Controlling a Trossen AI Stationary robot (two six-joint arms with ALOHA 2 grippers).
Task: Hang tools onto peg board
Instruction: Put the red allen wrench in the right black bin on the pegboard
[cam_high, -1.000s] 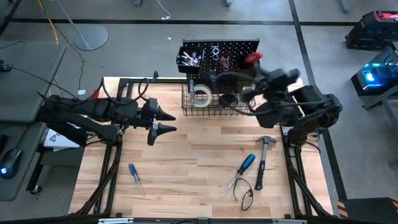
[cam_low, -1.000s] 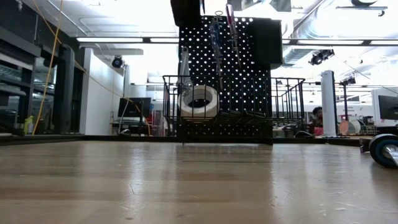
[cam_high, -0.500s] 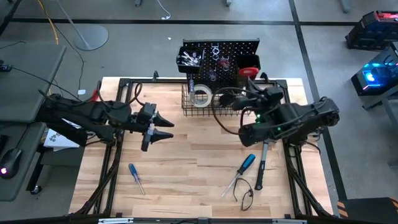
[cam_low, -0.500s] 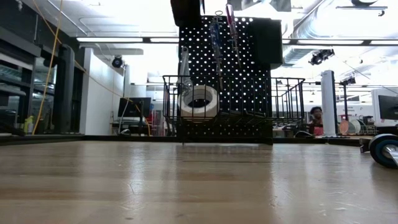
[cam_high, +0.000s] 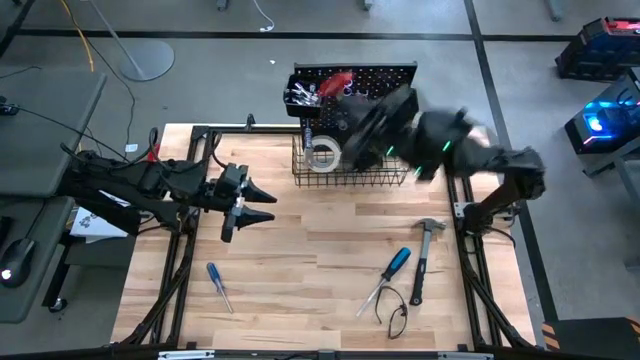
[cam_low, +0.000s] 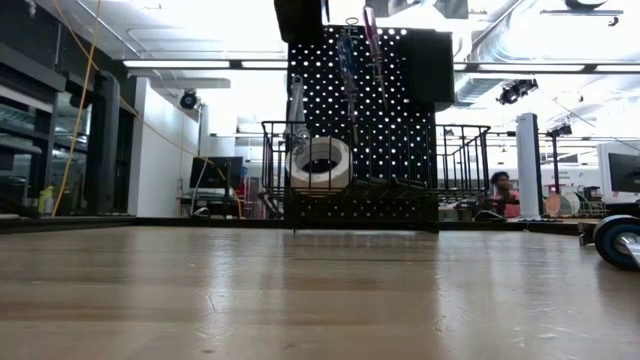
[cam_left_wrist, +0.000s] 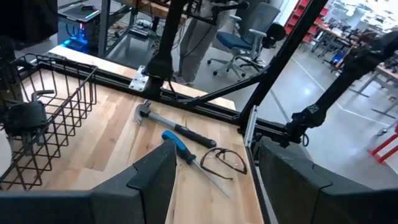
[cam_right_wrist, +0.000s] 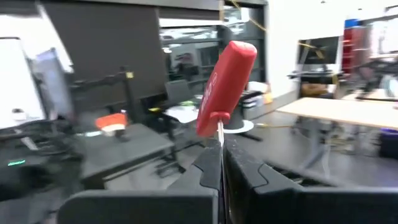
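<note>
My right gripper (cam_high: 352, 103) is above the black peg board (cam_high: 385, 72) at the table's far edge, shut on a red T-handled hex key; its arm is blurred. In the low view the peg board (cam_low: 400, 120) stands upright, and the white tape roll (cam_low: 320, 162) rests in its wire basket (cam_low: 365, 175). My left gripper (cam_high: 262, 205) is open over the left part of the table. On the tabletop lie a blue-handled screwdriver (cam_high: 218, 285), another blue-handled screwdriver (cam_left_wrist: 177, 144) and a black-handled claw hammer (cam_left_wrist: 171, 124). My right gripper pinches the red hex key's metal shaft (cam_right_wrist: 220, 140) just below the handle, between its two fingers (cam_right_wrist: 202, 168). The red handle (cam_right_wrist: 227, 87) sticks out beyond the fingertips, crosswise on the shaft. The hex key is lifted clear, over the peg board's upper left part.
A bin with silver tools (cam_high: 305, 93) sits at the peg board's upper left. A dark looped thing (cam_high: 395, 312) lies near the hammer (cam_high: 422, 255). Bare wood (cam_high: 310, 240) lies between the two arms. A black frame (cam_left_wrist: 205, 99) borders the table.
My right arm has swung from beside the basket's right end up and toward the far left, carrying the red hex key across the peg board to its upper left. The left gripper has dipped slightly toward the near edge.
</note>
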